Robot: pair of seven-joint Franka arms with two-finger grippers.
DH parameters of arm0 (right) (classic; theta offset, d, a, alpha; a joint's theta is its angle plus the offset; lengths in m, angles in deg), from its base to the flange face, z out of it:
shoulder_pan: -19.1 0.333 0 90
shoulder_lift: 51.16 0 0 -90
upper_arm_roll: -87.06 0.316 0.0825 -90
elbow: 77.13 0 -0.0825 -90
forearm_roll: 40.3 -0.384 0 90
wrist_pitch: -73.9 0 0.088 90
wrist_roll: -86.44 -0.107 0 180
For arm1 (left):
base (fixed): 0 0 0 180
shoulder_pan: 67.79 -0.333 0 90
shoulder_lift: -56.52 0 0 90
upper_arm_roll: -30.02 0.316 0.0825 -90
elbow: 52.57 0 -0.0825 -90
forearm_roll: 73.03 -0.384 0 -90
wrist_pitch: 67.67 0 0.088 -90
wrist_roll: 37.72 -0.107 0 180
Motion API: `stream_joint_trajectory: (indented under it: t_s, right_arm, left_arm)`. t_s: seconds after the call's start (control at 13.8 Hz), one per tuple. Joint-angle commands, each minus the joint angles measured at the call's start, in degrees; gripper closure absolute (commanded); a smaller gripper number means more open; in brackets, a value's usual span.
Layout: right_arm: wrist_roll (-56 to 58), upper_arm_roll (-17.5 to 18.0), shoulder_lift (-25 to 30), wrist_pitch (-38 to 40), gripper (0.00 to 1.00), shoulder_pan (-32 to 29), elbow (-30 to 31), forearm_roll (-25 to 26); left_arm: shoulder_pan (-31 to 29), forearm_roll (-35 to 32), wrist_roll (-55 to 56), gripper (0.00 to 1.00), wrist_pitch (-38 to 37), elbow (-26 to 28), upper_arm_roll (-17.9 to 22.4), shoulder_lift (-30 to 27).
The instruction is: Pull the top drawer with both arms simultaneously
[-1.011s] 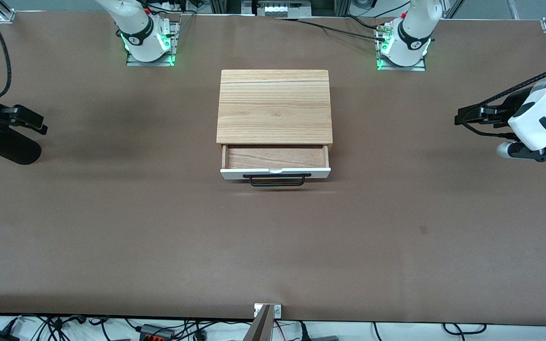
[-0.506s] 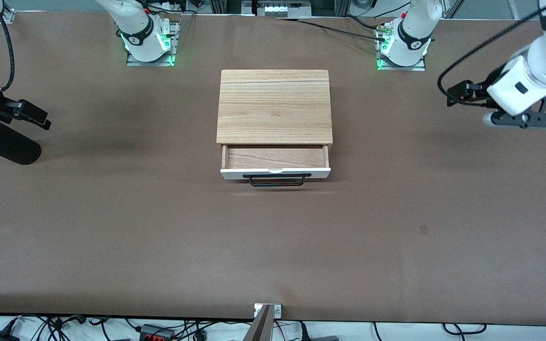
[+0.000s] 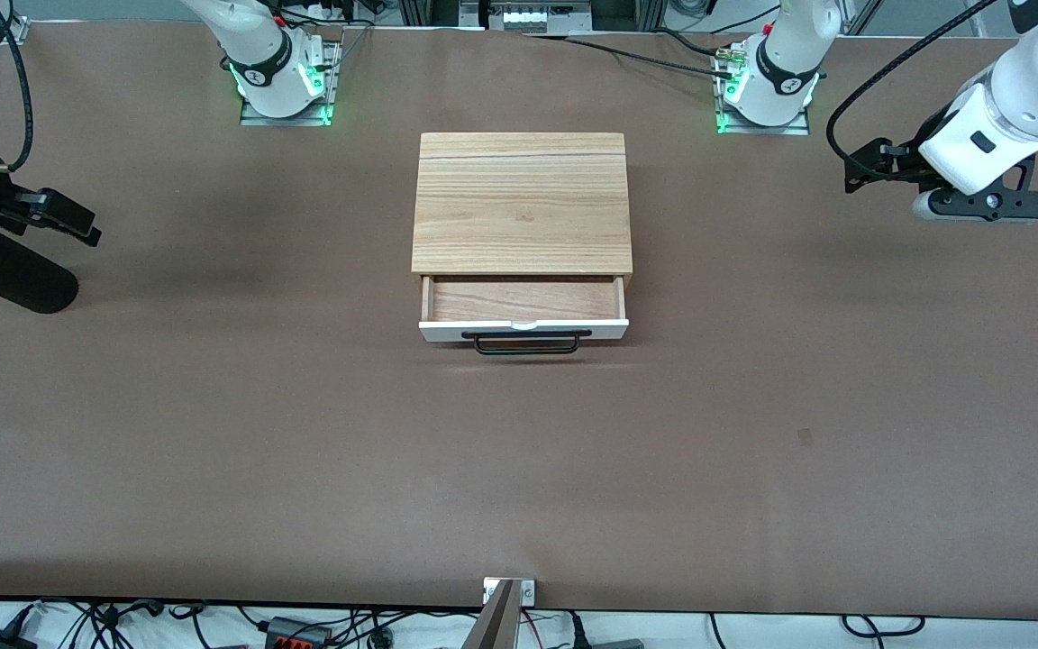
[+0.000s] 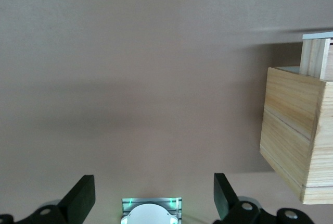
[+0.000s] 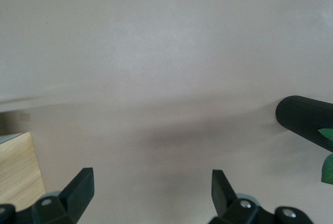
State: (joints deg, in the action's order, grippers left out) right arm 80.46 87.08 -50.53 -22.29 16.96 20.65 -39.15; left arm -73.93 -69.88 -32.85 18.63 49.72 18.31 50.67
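The top drawer, with a white front, black bar handle and light wood inside, stands partly pulled out of the light-wood cabinet, toward the front camera. My left gripper is open and empty, up over the table near the left arm's end, well away from the drawer. In the left wrist view, my left gripper shows the cabinet's side and the drawer's end. My right gripper is open and empty over the right arm's end. In the right wrist view, my right gripper shows a cabinet corner.
A black ribbed cylinder stands on the table under the right wrist and shows in the right wrist view. The arm bases stand along the table's edge farthest from the front camera. Brown table surrounds the cabinet.
The left arm has swung its gripper away from the front camera, toward its base. The right gripper has shifted slightly. The drawer has not moved.
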Motion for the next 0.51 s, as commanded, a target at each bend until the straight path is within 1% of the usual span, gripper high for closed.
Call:
stream_joint_trajectory:
  t_s: [0.0, 0.43]
  right_arm:
    - [0.53, 0.33, 0.33, 1.09, 0.0, -0.14, -0.49, -0.18]
    - [0.62, 0.51, 0.42, 1.09, 0.0, 0.12, -0.57, -0.18]
  left_arm:
    - [-0.8, 1.68, -0.04, 0.0, 0.71, 0.55, -0.15, -0.22]
    - [-1.24, 2.47, 0.04, 0.0, 0.27, 0.37, 0.29, 0.49]
